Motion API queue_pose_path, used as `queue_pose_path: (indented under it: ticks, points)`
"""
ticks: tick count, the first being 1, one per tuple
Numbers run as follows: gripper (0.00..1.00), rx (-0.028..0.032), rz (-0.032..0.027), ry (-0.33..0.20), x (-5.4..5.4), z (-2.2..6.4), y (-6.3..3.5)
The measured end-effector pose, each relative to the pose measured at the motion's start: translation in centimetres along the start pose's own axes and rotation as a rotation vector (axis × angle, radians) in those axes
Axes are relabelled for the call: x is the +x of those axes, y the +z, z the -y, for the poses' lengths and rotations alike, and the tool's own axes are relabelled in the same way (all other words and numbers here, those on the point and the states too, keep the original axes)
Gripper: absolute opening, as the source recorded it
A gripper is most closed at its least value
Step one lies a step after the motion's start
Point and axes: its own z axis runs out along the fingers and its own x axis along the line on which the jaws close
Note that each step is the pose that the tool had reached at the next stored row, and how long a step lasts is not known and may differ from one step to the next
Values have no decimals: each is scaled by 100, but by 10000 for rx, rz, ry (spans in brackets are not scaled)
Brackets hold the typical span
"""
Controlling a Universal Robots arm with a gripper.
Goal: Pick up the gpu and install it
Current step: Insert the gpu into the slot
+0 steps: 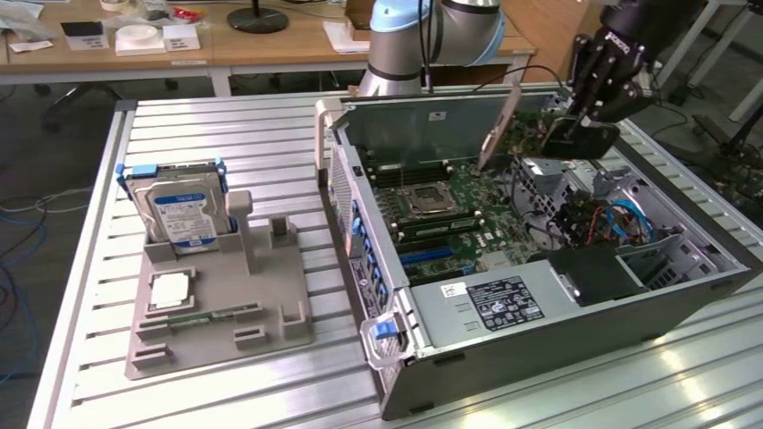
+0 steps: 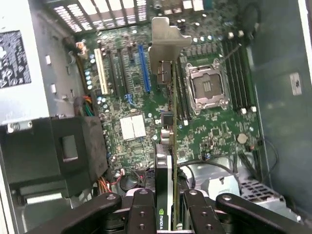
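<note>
The gpu [image 2: 166, 146] is seen edge-on in the wrist view, a thin dark card with a green board and a silver bracket [image 2: 165, 41] at its far end. My gripper [image 2: 167, 214] is shut on it, with black fingers [image 2: 142, 210] pressing on both sides. In the exterior view the gripper [image 1: 581, 132] holds the gpu [image 1: 524, 134] above the back of the open computer case [image 1: 394, 295], clear of the motherboard [image 1: 459, 219]. A blue slot [image 2: 144, 68] lies on the board just beside the card's line.
The CPU socket [image 2: 207, 87] and memory slots lie beside the card's path, and the power supply [image 1: 501, 299] fills the case's near end. At the exterior view's left a grey fixture [image 1: 227, 304] holds a hard drive [image 1: 185, 210], a chip [image 1: 167, 288] and a memory stick [image 1: 197, 315].
</note>
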Motion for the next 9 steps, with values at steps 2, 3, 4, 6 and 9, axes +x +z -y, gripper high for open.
queue_pose_path:
  ticks: [2,3,4,6,9]
  points:
    - [27,-7,-17,-323,0,0,1]
    - [27,-12,-26,-498,0,0,2]
    - [27,-15,-34,-656,0,0,2]
    - [27,-23,-50,-975,0,0,3]
    - [27,-35,-76,-1463,0,0,5]
